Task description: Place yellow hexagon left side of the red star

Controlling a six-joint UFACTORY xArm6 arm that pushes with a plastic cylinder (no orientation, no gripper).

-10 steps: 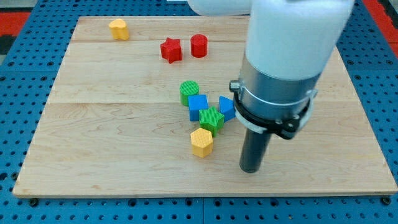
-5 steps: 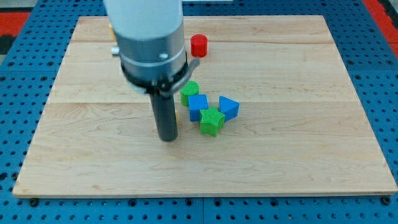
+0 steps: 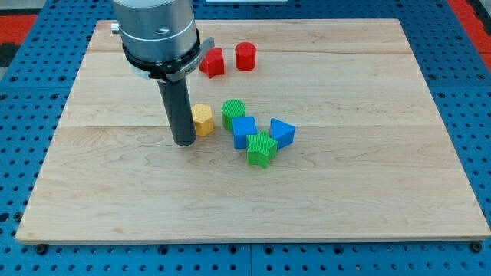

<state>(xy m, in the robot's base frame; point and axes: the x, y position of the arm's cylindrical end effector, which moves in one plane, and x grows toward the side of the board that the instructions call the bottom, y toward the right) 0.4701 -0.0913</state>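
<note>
The yellow hexagon point(image 3: 202, 119) lies near the board's middle, just left of a green cylinder point(image 3: 233, 113). My tip point(image 3: 184, 141) rests on the board right beside the hexagon's left side, touching or nearly touching it. The red star point(image 3: 212, 62) sits toward the view's top, partly hidden on its left by the arm's body. It is well above the hexagon.
A red cylinder point(image 3: 245, 57) stands right of the star. A blue cube point(image 3: 245, 131), a green star-like block point(image 3: 261, 149) and a blue triangular block point(image 3: 281, 133) cluster right of the hexagon. The arm hides the second yellow block at the top left.
My tip swept from the board's lower right across to the left, then up a little. The yellow hexagon moved up and left, from below the green star block to beside the green cylinder.
</note>
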